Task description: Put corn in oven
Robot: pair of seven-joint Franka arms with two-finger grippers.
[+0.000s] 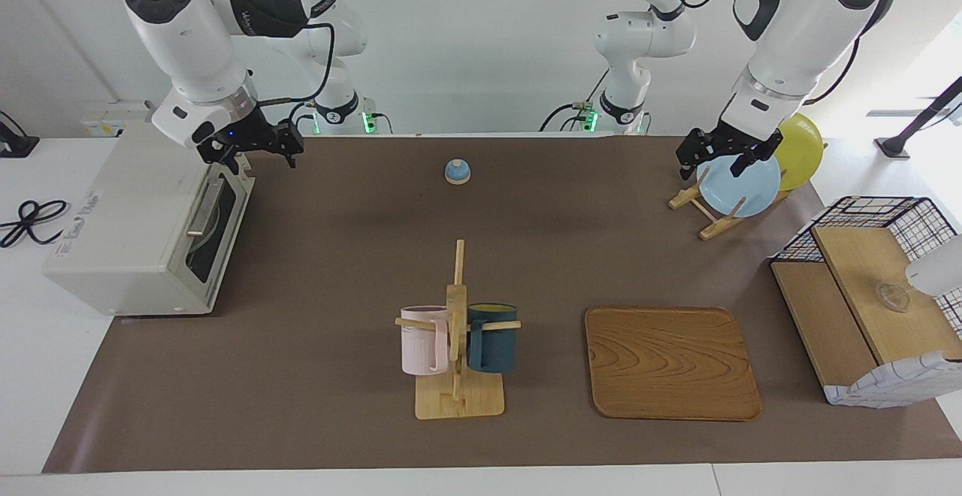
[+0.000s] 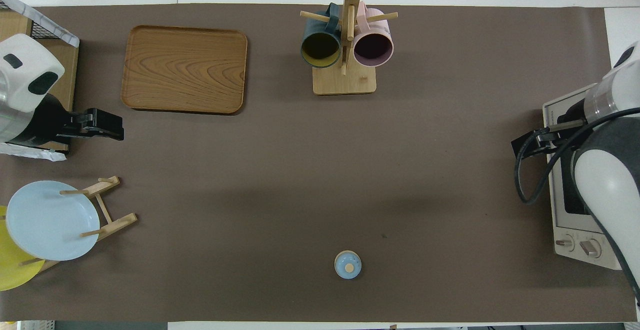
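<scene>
No corn shows in either view. The off-white oven (image 1: 128, 233) stands at the right arm's end of the table, its glass door looking shut; it also shows in the overhead view (image 2: 560, 220). My right gripper (image 1: 255, 158) hangs open and empty just above the oven's door-side top edge, and shows in the overhead view (image 2: 517, 146). My left gripper (image 1: 714, 167) is open and empty, up in the air between the plate rack and the wooden tray; it shows in the overhead view (image 2: 120, 126).
A small blue knobbed lid (image 1: 457, 171) lies mid-table near the robots. A mug rack (image 1: 456, 331) holds a pink and a dark blue mug. A wooden tray (image 1: 669, 361), a rack with a blue plate (image 1: 740, 184) and a yellow plate (image 1: 800, 146), and a wire shelf (image 1: 864, 293) stand toward the left arm's end.
</scene>
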